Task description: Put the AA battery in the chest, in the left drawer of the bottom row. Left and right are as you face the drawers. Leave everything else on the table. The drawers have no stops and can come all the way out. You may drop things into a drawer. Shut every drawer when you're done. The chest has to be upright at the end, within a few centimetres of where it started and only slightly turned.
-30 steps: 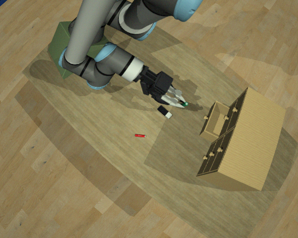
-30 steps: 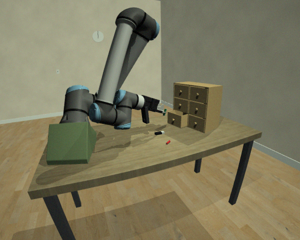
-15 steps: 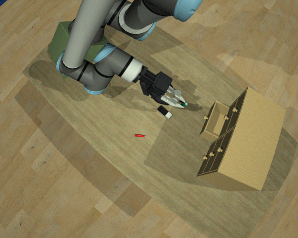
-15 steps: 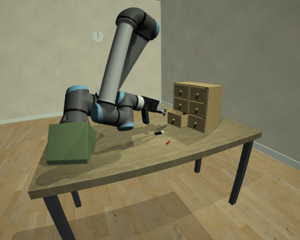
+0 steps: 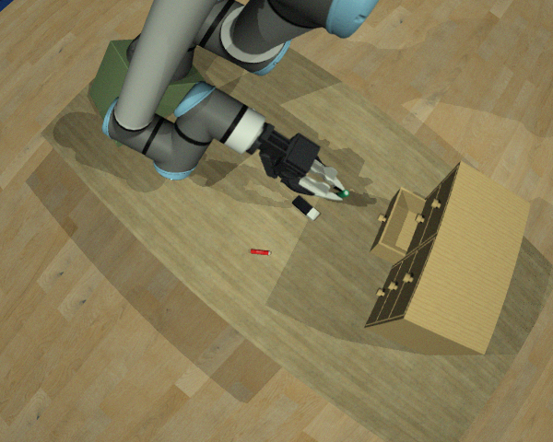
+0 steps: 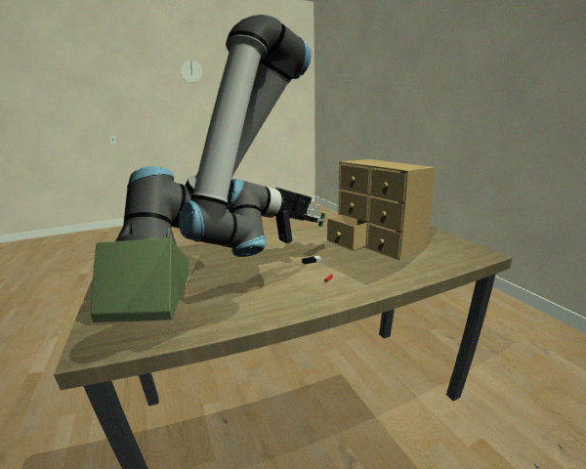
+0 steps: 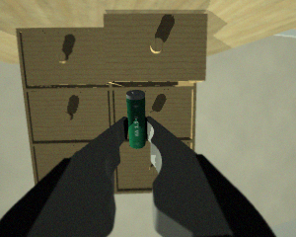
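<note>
AA battery (image 5: 344, 193) (image 6: 322, 217) (image 7: 136, 119) is the green one, and it's up in the air right now, pinched between the fingertips of the tool (image 5: 342, 194) (image 6: 320, 219) (image 7: 136, 118). Pretty tidy grip: the fingers have it by the sides, with both ends poking out past them, and the wrist view even shows some pale lettering on it. It's above the bench (image 5: 195, 228) (image 6: 283, 297) (image 7: 49, 12), just short of the chest (image 5: 472, 257) (image 6: 418, 212) (image 7: 64, 118), so not in a drawer yet.

The chest is standing upright, two columns by three rows. Bottom-left drawer (image 5: 390, 216) (image 6: 348, 236) (image 7: 183, 54) is pulled out a good way, and the other five look shut. In the wrist view the whole thing's flipped, so that open drawer shows up at the top right, fyi.

As for the other bits, a black-and-white block (image 5: 306, 207) (image 6: 311, 260) is lying on the bench near the tool, and a little red cylinder (image 5: 260, 251) (image 6: 328, 277) is lying farther from the chest, apart from the block. The arm (image 5: 162, 62) (image 6: 228, 115) reaches over from beside a big green block (image 5: 107, 80) (image 6: 132, 282) at the opposite end from the chest.
</note>
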You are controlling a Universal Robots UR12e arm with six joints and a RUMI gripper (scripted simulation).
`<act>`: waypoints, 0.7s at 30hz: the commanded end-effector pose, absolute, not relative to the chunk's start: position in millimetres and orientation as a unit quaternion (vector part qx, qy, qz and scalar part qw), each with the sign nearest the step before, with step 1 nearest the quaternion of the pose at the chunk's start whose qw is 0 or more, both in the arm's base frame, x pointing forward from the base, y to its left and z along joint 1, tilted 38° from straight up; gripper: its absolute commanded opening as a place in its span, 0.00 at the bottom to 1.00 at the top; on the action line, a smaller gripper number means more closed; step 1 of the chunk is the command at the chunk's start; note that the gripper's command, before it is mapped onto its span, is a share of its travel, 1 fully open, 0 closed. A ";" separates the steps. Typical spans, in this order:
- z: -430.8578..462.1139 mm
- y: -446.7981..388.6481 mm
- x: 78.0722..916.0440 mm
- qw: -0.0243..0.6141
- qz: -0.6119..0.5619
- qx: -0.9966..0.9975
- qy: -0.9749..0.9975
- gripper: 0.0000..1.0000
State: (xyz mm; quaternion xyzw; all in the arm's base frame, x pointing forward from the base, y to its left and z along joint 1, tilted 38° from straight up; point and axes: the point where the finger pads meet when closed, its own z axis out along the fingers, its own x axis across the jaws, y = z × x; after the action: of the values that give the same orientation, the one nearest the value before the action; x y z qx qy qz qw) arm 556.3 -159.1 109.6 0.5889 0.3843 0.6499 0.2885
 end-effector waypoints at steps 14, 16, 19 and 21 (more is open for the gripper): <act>112.9 -159.3 565.1 0.289 0.650 0.588 0.385 0.05; 113.5 -158.9 565.9 0.289 0.650 0.588 0.385 0.05; 114.2 -159.5 569.1 0.289 0.650 0.588 0.385 0.05; 114.8 -160.0 571.6 0.290 0.650 0.587 0.385 0.05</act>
State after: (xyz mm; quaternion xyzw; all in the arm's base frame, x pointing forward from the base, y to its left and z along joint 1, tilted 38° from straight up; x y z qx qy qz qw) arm 565.9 -158.0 113.1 0.5883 0.3836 0.6510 0.2879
